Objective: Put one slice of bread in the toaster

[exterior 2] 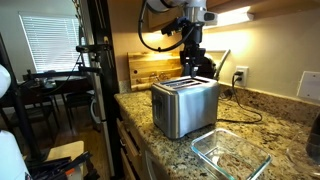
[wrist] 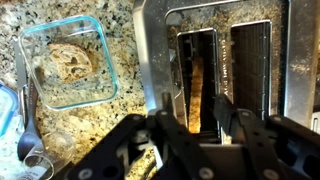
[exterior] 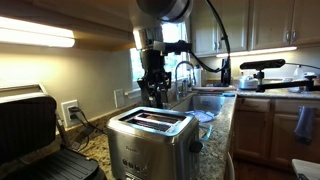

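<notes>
The brushed-steel toaster (exterior: 150, 140) stands on the granite counter and shows in both exterior views (exterior 2: 185, 105). In the wrist view (wrist: 150, 60) its two dark top slots lie right below me. A slice of bread (wrist: 200, 80) stands in the left slot, sunk partway in. My gripper (wrist: 192, 120) hangs just above that slot, its fingers spread to either side of the slice and apart from it. It also shows above the toaster in both exterior views (exterior: 155, 95) (exterior 2: 200, 70). Another bread slice (wrist: 70, 62) lies in a glass container (wrist: 60, 25).
A black contact grill (exterior: 30, 130) sits beside the toaster. The glass container (exterior 2: 230, 155) is on the counter's front side. A wooden cutting board (exterior 2: 150, 70) leans on the wall behind. A sink (exterior: 210, 100) and faucet lie further along the counter.
</notes>
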Motion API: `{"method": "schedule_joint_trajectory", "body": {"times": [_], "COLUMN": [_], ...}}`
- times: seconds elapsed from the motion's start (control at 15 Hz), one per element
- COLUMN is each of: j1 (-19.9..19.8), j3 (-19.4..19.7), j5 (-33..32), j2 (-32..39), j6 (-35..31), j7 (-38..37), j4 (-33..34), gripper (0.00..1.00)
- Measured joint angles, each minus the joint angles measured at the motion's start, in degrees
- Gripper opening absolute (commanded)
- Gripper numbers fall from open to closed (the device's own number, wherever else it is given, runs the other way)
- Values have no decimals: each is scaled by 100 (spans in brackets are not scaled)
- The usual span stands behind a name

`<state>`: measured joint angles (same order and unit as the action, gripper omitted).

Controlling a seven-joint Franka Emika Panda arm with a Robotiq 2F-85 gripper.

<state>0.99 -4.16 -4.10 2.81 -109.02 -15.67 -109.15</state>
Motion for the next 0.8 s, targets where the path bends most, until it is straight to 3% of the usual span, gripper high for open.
{"method": "schedule_joint_trajectory", "body": {"times": [0.07, 0.13, 0.33, 0.8], "j1": [0, 0, 1, 2], "j3": [9, 13, 14, 14], "j5": [0, 0, 0, 0], "j2": [5, 5, 4, 5], "j6": [9, 18, 29, 34], "j7": [-15, -24, -36, -40], "j4": [8, 14, 41, 44], "gripper": [85, 66, 85, 85]}}
